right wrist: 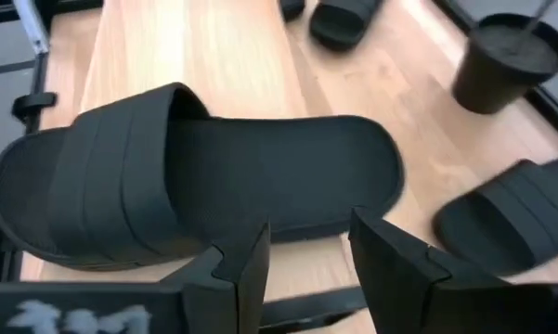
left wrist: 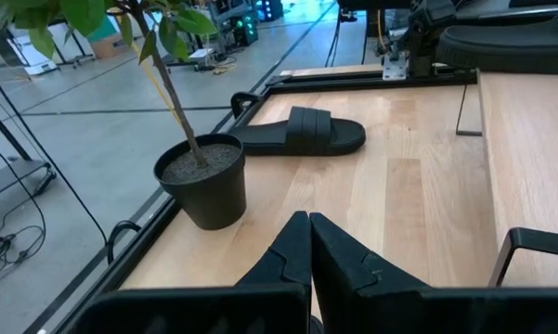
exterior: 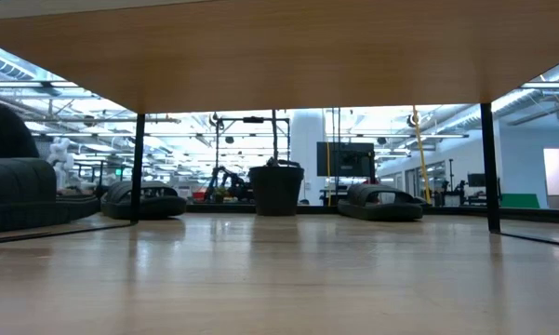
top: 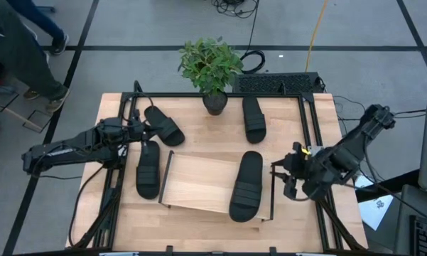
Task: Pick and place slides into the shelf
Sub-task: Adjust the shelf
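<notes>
Four black slides show in the high view. One slide (top: 246, 185) (right wrist: 204, 176) lies sole-down on the shelf's light wood board (top: 199, 181), near its right wire end frame. Another slide (top: 253, 119) (left wrist: 297, 131) rests on the table right of the plant pot. Two more slides (top: 163, 124) (top: 148, 169) lie on the table at the left. My right gripper (top: 278, 173) (right wrist: 306, 264) is open, just off the shelf's right end, its fingers facing the long side of the slide on the board without touching it. My left gripper (top: 146, 133) (left wrist: 309, 232) is shut and holds nothing, between the two left slides.
A potted plant (top: 212, 67) (left wrist: 202, 181) stands at the table's far edge between the slides. A black metal frame (top: 309, 107) runs around the tabletop. In the low view the shelf board (exterior: 279, 46) spans overhead, with the pot (exterior: 276, 191) and slides beyond it.
</notes>
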{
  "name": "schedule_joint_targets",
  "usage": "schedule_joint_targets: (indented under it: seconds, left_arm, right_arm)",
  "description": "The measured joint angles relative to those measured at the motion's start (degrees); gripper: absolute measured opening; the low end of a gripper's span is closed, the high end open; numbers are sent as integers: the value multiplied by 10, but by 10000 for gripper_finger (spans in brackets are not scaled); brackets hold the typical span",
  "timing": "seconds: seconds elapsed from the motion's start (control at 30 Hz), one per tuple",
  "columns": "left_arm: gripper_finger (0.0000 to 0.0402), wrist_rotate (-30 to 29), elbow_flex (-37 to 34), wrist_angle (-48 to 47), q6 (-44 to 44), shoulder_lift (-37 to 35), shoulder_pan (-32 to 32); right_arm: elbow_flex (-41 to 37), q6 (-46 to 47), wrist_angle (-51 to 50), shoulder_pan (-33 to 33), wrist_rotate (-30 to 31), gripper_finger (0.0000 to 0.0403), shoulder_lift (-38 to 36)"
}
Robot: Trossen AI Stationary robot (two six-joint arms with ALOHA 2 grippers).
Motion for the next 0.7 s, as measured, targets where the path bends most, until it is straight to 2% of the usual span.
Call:
schedule_joint_targets:
  seconds: [0.23,0.37,0.5,0.7]
  left_arm:
    - [5,-5,0,5,3,23,0]
    - [5,-5,0,7,5,31,0]
    - [5,-5,0,8,5,31,0]
    - [5,-9,0,10,12,31,0]
  right_arm:
    - [-3,127,-86,56,50,139,0]
    - [-53,231,-95,100,105,139,-8]
    - [-127,310,-34,136,131,139,-26]
    - [-187,301,49,162,188,139,-70]
